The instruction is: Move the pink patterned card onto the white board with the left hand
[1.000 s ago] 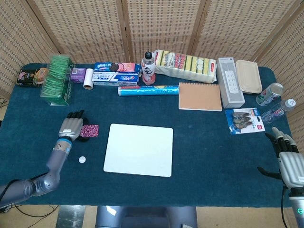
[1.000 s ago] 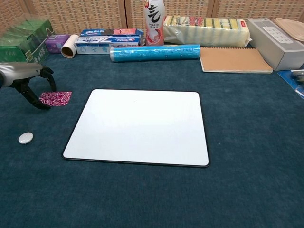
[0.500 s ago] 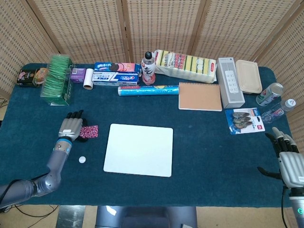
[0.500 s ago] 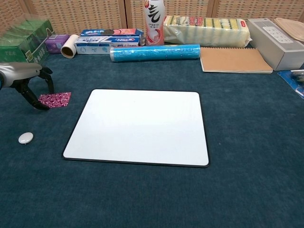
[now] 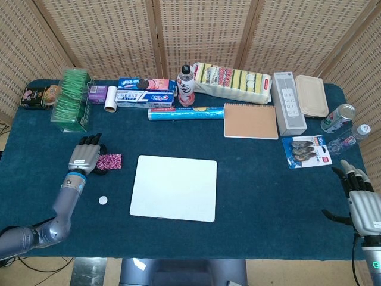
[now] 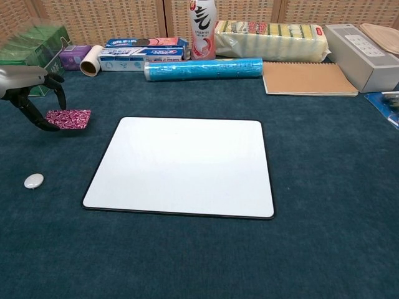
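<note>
The pink patterned card [image 5: 111, 161] [image 6: 68, 118] hangs just above the blue cloth, left of the white board [image 5: 174, 187] [image 6: 181, 165], with a shadow under it. My left hand [image 5: 85, 156] [image 6: 28, 93] pinches the card's left edge between its dark fingertips [image 6: 48, 120], the card roughly level. A gap of cloth separates the card from the board's left edge. My right hand [image 5: 360, 202] rests at the table's right front corner, fingers apart and holding nothing; the chest view does not show it.
A small white disc [image 5: 103, 201] [image 6: 33, 180] lies on the cloth in front of the left hand. A green tea box [image 5: 73, 98], a toothpaste box [image 5: 144, 98], a blue roll [image 5: 186, 113], a bottle [image 5: 186, 86] and a notebook [image 5: 250, 121] line the back.
My left hand has closed on the card's left edge and raised it off the cloth. The right hand has not moved.
</note>
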Action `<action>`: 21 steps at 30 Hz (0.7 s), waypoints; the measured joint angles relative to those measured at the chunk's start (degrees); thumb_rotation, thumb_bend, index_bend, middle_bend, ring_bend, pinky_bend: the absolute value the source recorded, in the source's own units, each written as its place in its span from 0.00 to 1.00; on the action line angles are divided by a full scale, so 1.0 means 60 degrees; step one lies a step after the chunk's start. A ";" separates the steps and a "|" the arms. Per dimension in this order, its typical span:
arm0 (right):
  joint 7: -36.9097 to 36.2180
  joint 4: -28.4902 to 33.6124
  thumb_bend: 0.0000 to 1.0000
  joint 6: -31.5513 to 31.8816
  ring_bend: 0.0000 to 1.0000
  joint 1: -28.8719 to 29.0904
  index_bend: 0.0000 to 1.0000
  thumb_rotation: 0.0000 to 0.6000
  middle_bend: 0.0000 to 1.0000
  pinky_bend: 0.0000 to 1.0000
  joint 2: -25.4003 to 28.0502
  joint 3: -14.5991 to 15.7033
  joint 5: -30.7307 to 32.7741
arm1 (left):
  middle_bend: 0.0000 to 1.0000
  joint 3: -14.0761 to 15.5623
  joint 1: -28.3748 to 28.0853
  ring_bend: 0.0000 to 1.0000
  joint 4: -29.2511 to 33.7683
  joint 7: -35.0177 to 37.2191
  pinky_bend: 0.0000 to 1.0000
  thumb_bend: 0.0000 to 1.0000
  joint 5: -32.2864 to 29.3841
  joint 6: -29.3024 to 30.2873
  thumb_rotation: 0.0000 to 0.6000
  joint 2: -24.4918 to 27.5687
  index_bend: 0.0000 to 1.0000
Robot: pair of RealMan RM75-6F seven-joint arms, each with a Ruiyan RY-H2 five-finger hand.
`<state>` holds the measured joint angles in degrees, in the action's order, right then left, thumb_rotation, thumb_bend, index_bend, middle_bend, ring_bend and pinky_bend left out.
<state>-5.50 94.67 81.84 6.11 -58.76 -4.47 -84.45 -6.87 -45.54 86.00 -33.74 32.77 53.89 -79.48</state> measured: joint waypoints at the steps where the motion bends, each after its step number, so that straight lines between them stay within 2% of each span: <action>1: -0.0003 0.0001 0.00 -0.0003 0.00 0.0001 0.10 1.00 0.00 0.00 0.0002 -0.0002 0.0005 | 0.00 -0.0001 -0.0004 0.00 0.0066 0.0000 0.02 0.19 0.0029 0.0013 1.00 0.0022 0.36; 12: -0.0047 0.0030 0.00 -0.0042 0.00 0.0005 0.10 1.00 0.00 0.00 0.0048 -0.0007 0.0044 | 0.00 0.0107 -0.0161 0.00 0.1719 -0.0580 0.02 0.19 0.1069 0.0855 1.00 0.0088 0.36; 17: -0.0089 0.0031 0.00 -0.0040 0.00 -0.0003 0.10 1.00 0.00 0.00 0.0068 0.0002 0.0034 | 0.00 0.0124 -0.0413 0.00 0.2205 -0.1246 0.02 0.18 0.1077 0.1182 1.00 -0.0174 0.36; 21: -0.0178 0.0021 0.00 -0.0049 0.00 -0.0005 0.10 1.00 0.00 0.00 0.0099 -0.0003 0.0043 | 0.00 0.0051 -0.0768 0.00 0.2393 -0.1880 0.02 0.18 0.0801 0.1391 1.00 -0.0720 0.36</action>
<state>-6.57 94.79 81.55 6.08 -58.16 -4.49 -84.20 -6.57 -50.15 100.36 -45.02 37.57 62.23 -83.80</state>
